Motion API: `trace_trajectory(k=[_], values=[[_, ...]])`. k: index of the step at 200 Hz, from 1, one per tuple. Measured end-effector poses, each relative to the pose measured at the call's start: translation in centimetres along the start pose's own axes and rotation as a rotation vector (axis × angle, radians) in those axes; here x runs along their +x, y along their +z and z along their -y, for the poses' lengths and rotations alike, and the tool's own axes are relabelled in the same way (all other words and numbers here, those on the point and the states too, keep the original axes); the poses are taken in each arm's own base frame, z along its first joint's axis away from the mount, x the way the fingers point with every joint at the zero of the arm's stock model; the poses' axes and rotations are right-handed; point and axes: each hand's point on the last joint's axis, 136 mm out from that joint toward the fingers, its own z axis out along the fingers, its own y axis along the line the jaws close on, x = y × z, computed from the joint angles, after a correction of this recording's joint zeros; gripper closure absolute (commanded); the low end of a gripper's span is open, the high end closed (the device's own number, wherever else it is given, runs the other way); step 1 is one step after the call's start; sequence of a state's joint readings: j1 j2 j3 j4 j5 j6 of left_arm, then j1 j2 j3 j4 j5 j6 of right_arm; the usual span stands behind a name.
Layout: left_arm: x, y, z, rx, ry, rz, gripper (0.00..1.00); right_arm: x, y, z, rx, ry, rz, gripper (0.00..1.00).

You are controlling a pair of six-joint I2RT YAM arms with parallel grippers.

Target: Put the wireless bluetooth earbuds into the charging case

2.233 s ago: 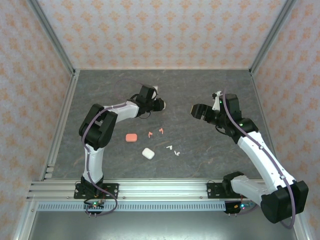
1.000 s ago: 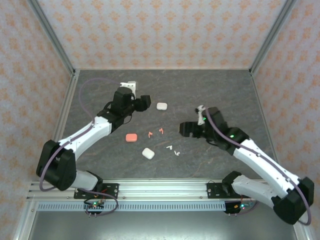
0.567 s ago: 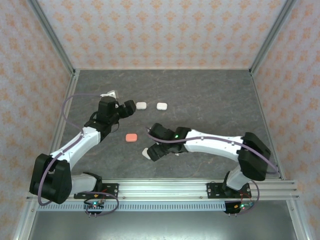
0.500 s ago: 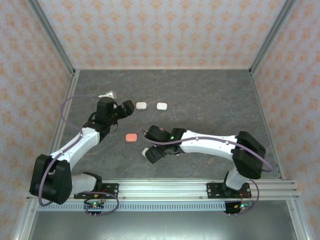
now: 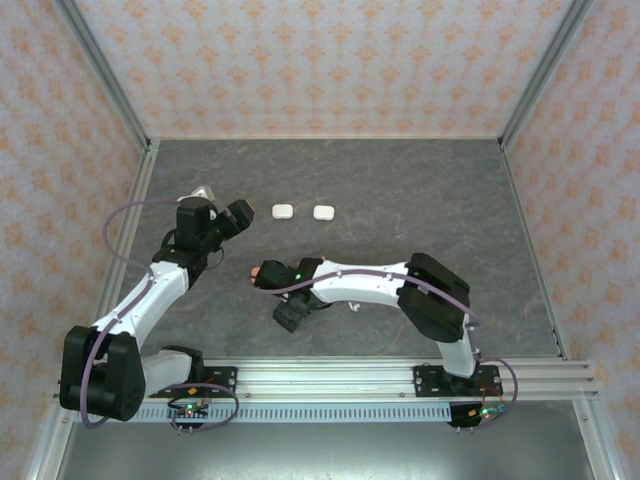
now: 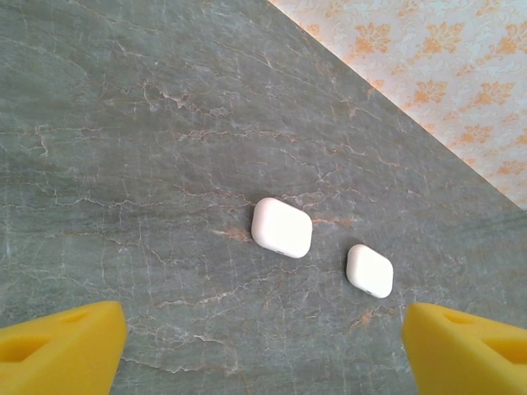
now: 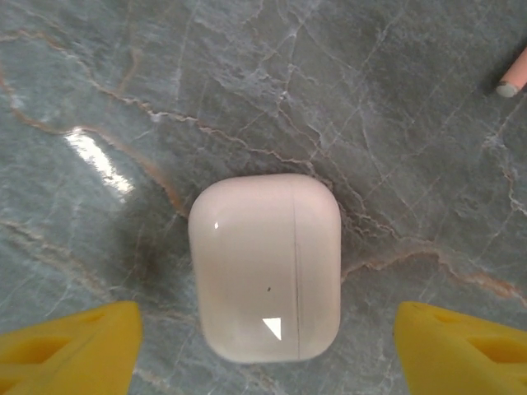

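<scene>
Right gripper [image 5: 288, 314]: nearest to the bases, reached across to the left half of the table [image 5: 420, 180]. Jaws are spread wide, and a yellow fingertip [image 7: 70, 341] sits at each lower corner of the wrist view. It holds nothing.
White case [image 7: 265, 267]: lies flat and shut, directly under the right gripper, between the open fingers but touching neither.
Case axis: the long side runs up and down the wrist view, square to the closing line. A thin seam runs along it, right of centre. The lid is probably the narrower strip beyond the seam.
Case handling: glossy hard shell, likely light and slippery, with rounded corners. Best pinched across the short width, low and centred, or it may squirt out.
White earbud [image 5: 352, 306]: a small fleck loose on the table just beyond the right forearm. Heading too small to read.
Pink earbud [image 7: 512, 78]: only a stem end shows at the frame edge, slanting, near the case but apart from it.
Earbud handling: tiny and light, likely to skid. Take by the stem.
Pink case [image 5: 259, 272]: farther back, partly under the right arm.
Left gripper [image 5: 240, 213]: jaws wide, empty, facing the far cases.
Far white cases [image 6: 282, 227] [image 6: 370, 270]: side by side, apart, both shut.
</scene>
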State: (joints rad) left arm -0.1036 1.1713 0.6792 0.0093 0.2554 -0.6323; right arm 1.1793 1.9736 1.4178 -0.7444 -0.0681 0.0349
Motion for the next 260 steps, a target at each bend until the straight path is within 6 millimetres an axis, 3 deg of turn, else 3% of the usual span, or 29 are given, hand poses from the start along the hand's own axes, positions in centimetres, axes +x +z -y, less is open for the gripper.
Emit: trace_trajectory(k=[46,139,194,209,234,260], values=[[-0.1,-0.7,0.1,0.002,-0.001,0.004,0.13,1.0,1.3,0.2,0.023,-0.003,-0.053,0.32],[0.1,-1.5,-0.1,-0.008,-0.001,-0.006,0.12,1.0,1.6,-0.4,-0.02,0.014,-0.063,0.54],[0.9,-2.1,-0.1,-0.013,0.016,-0.05,0.12,0.9,1.4,-0.1,-0.014,0.023,-0.051,0.59],[0.9,-2.5,0.4,0.004,0.033,-0.064,0.13,0.9,1.2,0.8,0.006,0.031,-0.017,0.59],[0.7,-3.6,2.2,0.071,0.077,-0.096,0.15,1.3,-0.5,3.8,0.05,0.041,0.058,0.59],[0.9,-4.9,5.1,0.194,0.129,-0.159,0.18,-0.2,-5.2,6.0,0.082,-0.002,0.227,0.59]])
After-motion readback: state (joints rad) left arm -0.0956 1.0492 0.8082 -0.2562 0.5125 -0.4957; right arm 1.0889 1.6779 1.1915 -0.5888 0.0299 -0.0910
